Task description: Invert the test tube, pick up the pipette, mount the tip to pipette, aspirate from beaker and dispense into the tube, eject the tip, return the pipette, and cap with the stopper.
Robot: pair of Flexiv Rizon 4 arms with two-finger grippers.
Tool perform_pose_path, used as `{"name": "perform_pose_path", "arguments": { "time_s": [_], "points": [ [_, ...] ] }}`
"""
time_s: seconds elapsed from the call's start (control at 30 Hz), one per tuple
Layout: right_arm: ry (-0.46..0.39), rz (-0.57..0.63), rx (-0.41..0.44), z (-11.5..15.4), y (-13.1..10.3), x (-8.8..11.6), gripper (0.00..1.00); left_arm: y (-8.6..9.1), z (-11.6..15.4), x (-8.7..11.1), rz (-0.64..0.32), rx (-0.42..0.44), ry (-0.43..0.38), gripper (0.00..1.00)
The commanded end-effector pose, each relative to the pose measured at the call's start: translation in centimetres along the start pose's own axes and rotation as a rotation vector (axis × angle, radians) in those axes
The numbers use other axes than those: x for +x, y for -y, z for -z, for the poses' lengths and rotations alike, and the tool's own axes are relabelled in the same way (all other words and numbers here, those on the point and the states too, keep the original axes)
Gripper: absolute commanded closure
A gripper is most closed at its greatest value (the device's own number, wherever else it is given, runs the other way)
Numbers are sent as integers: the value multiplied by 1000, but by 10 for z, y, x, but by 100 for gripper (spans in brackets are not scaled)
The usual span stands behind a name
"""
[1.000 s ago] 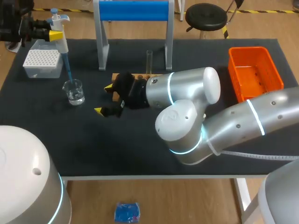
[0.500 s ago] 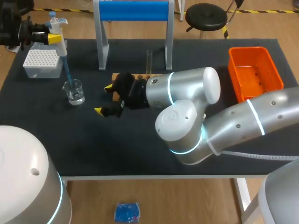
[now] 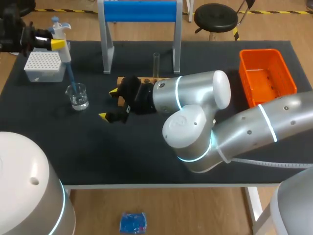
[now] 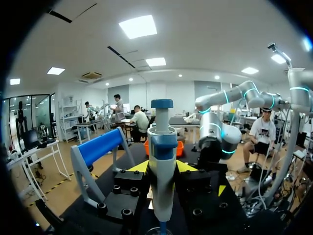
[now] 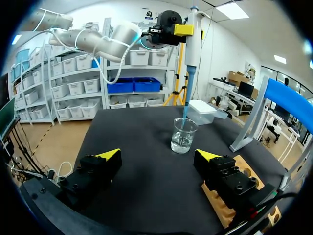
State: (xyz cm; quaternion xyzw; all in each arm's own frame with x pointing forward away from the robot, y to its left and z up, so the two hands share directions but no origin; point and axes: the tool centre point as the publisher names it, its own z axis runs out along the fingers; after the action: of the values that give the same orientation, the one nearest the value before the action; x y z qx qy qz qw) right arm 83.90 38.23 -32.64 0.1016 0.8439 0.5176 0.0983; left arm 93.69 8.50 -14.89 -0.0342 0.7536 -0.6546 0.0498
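The left gripper (image 3: 53,43) is pinching the pipette (image 3: 62,40) by its white body, one yellow-tipped finger on each side, as the left wrist view shows. It holds the pipette upright above the desk's (image 3: 146,147) far left corner. The pipette's blue tip (image 3: 71,78) slants down into the mouth of the beaker (image 3: 78,96); I cannot tell whether it touches the liquid. The beaker stands near the left edge, just in front of the white tip box (image 3: 45,66).

The right gripper (image 3: 108,104) hangs low over the middle of the desk with its fingers spread wide, nothing between them. From its wrist view the beaker stands ahead of it. The wooden rack (image 3: 146,79) lies just beside it, and the test tube (image 3: 156,62) stands upright there, between the legs of the blue-topped stand (image 3: 139,11). An orange bin (image 3: 266,76) sits at the far right corner.
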Motion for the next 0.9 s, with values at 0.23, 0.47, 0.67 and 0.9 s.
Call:
{"name": "perform_pose_path", "arguments": {
  "time_s": [0.23,0.47,0.67,0.9],
  "points": [
    [1,0,-4,-2,1,1,0,-12,-6,-7,14,13,-15,100],
    [1,0,-4,-2,1,1,0,-20,-6,-10,28,16,-11,100],
    [1,0,-4,-2,1,1,0,-26,-5,-11,34,22,-6,100],
    [1,0,-4,-2,1,1,0,-33,-4,-14,41,20,-3,100]
  ]
}}
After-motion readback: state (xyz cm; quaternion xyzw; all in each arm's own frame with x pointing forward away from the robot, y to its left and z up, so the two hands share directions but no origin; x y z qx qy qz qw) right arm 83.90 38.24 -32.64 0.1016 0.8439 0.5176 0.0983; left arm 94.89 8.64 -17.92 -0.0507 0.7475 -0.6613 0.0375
